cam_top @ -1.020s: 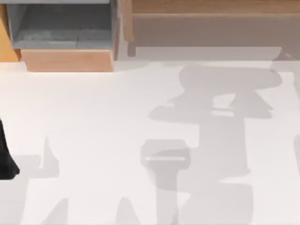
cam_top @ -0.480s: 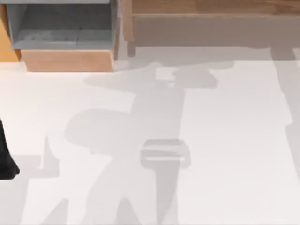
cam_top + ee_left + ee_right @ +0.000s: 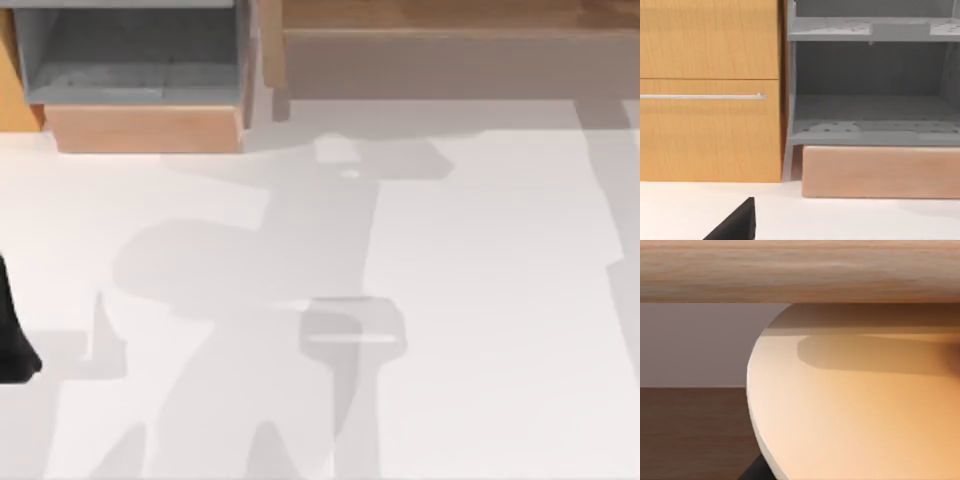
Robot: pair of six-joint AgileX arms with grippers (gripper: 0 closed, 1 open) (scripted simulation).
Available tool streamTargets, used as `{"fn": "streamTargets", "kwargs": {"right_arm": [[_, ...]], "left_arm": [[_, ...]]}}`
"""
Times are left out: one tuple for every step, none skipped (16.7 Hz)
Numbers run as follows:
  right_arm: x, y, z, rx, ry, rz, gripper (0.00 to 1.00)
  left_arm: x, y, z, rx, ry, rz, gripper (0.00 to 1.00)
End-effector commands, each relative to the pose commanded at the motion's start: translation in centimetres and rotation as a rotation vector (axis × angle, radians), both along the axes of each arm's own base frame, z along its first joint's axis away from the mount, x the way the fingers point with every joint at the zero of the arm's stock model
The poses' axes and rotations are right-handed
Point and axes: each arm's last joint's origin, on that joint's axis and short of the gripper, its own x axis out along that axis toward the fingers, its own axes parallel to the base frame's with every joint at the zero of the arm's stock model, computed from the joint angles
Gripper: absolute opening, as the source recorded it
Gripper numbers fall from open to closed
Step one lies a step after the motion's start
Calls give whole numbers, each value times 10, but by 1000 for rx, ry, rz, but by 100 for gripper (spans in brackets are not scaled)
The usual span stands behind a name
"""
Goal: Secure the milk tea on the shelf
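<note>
The milk tea [image 3: 855, 410] is a smooth cream-to-orange rounded body, very close in the right wrist view. Just above it runs a wooden board [image 3: 800, 270] of the shelf, with a darker wooden surface [image 3: 690, 435] below and behind it. A dark sliver of my right gripper [image 3: 754, 471] touches the cup's lower edge. The wooden shelf [image 3: 450, 20] stands at the table's back right in the top view. My left arm [image 3: 12, 335] is parked at the table's left edge, and a black part of its gripper [image 3: 735, 225] shows in the left wrist view.
A grey open cabinet [image 3: 130, 60] on a wooden base [image 3: 145, 128] stands at the back left. Beside it, the left wrist view shows an orange drawer front [image 3: 710, 100] with a metal handle [image 3: 702, 96]. Arm shadows lie across the white table [image 3: 500, 300].
The large arm shadow on the table has swung from the right half to the middle and left. The left arm has not moved.
</note>
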Motion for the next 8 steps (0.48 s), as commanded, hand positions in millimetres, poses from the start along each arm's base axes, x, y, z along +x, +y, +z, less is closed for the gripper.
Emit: {"fn": "streamTargets", "kwargs": {"right_arm": [[0, 0, 0, -1, 2, -1, 0], [-2, 1, -2, -9, 12, -8, 0], [-5, 2, -5, -21, 28, -18, 0], [-10, 4, -7, -38, 48, -30, 0], [-14, 6, -10, -56, 67, -41, 0], [-18, 9, -11, -74, 82, -50, 0], [-21, 11, -12, -89, 90, -55, 0], [-23, 13, -13, -99, 95, -58, 0]], "left_arm": [[0, 0, 0, 0, 0, 0, 100], [0, 0, 0, 0, 0, 0, 100], [0, 0, 0, 0, 0, 0, 100], [0, 0, 0, 0, 0, 0, 100], [0, 0, 0, 0, 0, 0, 100], [0, 0, 0, 0, 0, 0, 100], [0, 0, 0, 0, 0, 0, 100], [0, 0, 0, 0, 0, 0, 100]]}}
